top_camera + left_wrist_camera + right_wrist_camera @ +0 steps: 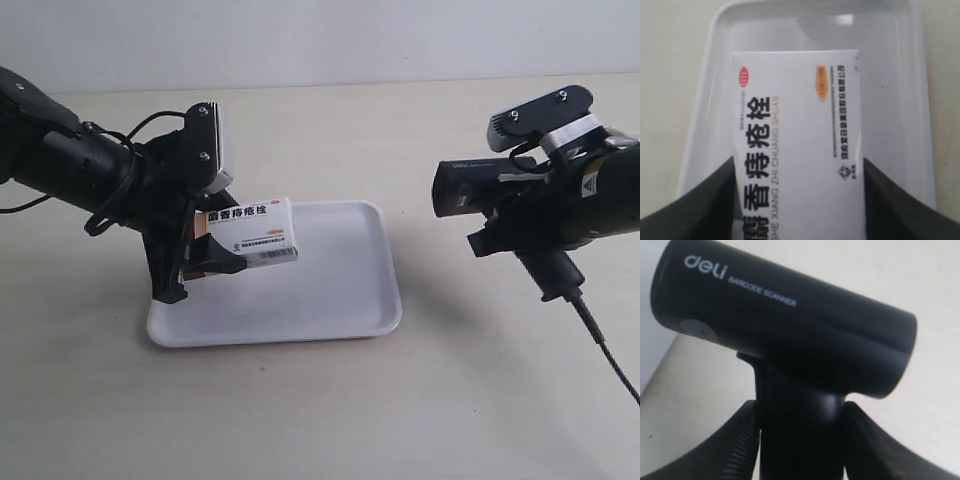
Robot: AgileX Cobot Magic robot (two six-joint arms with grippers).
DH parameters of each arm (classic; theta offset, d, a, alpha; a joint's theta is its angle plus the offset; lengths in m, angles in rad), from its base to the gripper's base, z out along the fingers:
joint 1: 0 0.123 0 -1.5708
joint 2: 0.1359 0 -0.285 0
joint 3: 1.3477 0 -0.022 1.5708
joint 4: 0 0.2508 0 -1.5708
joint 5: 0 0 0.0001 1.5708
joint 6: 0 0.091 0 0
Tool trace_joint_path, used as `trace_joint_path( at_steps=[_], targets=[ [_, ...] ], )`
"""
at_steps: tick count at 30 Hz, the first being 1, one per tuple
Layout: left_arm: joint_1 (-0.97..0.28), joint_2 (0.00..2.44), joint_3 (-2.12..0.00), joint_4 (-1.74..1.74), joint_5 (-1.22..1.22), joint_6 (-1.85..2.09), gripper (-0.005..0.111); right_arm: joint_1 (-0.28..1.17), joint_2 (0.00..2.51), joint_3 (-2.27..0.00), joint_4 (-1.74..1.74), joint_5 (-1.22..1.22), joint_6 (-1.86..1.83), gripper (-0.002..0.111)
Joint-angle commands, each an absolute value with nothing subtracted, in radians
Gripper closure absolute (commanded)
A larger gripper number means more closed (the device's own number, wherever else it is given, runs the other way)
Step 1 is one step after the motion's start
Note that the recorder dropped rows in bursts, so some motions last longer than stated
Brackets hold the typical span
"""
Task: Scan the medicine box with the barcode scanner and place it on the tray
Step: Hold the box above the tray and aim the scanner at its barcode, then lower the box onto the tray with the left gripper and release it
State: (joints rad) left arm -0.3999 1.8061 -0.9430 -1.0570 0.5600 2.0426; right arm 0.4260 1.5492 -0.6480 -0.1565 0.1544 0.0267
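The white medicine box (252, 232) with black Chinese characters hangs just above the white tray (340, 300), over its left part. My left gripper (205, 255), on the arm at the exterior view's left, is shut on the box's near end. In the left wrist view the medicine box (797, 140) sits between both dark fingers (705, 200) with the tray (890, 65) beneath. My right gripper (802, 440) is shut on the handle of the black barcode scanner (790, 325). In the exterior view the barcode scanner (478, 185) is held in the air right of the tray, head toward the box.
The scanner's black cable (605, 345) trails down to the table toward the exterior view's lower right. The tabletop (320, 400) is pale beige, with a white wall behind it.
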Motion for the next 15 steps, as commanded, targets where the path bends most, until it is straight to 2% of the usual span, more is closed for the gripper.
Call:
trace_joint_path(
  at_steps=[1,7,9,12,15],
  targets=[
    [-0.406,1.874,-0.968,-1.103,0.572,2.045,0.107,0.399,1.706,-0.707,-0.158,0.099,0.056,0.108],
    [-0.408,1.937,-0.976,-1.163,0.517,2.045,0.107,0.399,1.828,-0.729,-0.127,0.05,0.056,0.108],
    [-0.408,1.953,-0.976,-1.176,0.507,2.045,0.105,0.401,1.828,-0.729,-0.117,0.05,0.056,0.101],
    [-0.408,1.962,-0.976,-1.186,0.497,2.045,0.088,0.401,1.828,-0.729,-0.105,0.05,0.056,0.086],
    [-0.408,1.966,-0.976,-1.194,0.499,2.028,0.058,0.401,1.828,-0.729,-0.105,0.05,0.056,0.063]
  ],
)
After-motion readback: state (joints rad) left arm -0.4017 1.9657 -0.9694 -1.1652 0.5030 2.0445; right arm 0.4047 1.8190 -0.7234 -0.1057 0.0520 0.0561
